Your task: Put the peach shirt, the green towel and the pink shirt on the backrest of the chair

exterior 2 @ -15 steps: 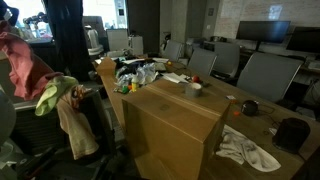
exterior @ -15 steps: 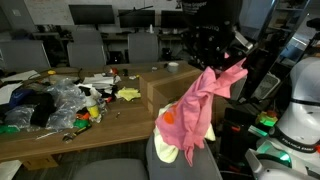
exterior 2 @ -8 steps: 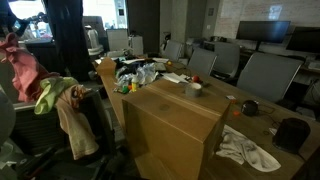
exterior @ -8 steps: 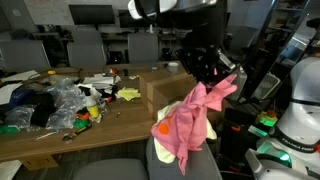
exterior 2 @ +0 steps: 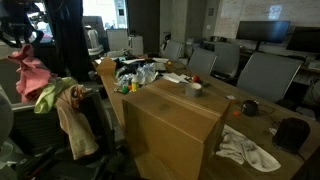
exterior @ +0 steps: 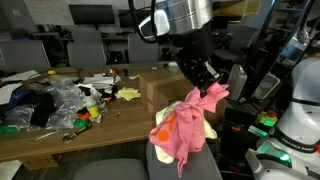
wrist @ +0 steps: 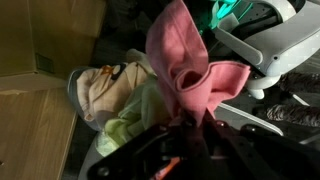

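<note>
The pink shirt (exterior: 183, 128) hangs bunched from my gripper (exterior: 207, 80), which is shut on its top edge. It dangles over the backrest of the grey chair (exterior: 207, 165), and its lower part lies against the backrest. In an exterior view the pink shirt (exterior 2: 32, 72) sits above the green towel (exterior 2: 50, 97) and the peach shirt (exterior 2: 75, 125), both draped on the backrest. In the wrist view my gripper (wrist: 190, 118) pinches the pink shirt (wrist: 185, 60), with the green towel (wrist: 135, 115) and the peach shirt (wrist: 105, 85) below it.
A large cardboard box (exterior 2: 170, 125) stands on the wooden table right beside the chair. Clutter (exterior: 50, 105) covers the table's far end. A white robot base (exterior: 300, 110) stands close beside the chair. A row of office chairs (exterior: 100, 45) lines the back.
My gripper has come down and nearer the chair with the pink shirt, so the cloth now hangs lower over the backrest.
</note>
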Robot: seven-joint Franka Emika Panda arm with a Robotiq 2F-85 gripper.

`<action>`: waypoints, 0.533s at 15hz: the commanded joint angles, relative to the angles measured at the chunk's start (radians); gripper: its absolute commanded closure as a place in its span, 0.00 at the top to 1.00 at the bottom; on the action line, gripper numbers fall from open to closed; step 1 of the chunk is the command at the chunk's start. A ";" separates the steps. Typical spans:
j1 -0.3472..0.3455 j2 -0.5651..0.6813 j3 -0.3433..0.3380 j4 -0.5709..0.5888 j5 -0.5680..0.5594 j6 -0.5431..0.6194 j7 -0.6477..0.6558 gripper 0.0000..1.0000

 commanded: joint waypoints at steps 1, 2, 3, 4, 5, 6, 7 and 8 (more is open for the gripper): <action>-0.016 -0.039 -0.007 -0.053 0.003 0.033 0.029 0.03; -0.020 -0.040 -0.007 -0.061 0.002 0.036 0.035 0.03; -0.023 -0.040 -0.009 -0.067 0.001 0.039 0.039 0.03; -0.026 -0.043 -0.012 -0.074 0.003 0.039 0.042 0.03; -0.030 -0.045 -0.014 -0.080 0.002 0.041 0.046 0.03; -0.033 -0.046 -0.016 -0.085 0.000 0.046 0.052 0.03; -0.037 -0.046 -0.019 -0.089 -0.001 0.045 0.055 0.03; -0.040 -0.050 -0.022 -0.095 -0.004 0.048 0.060 0.03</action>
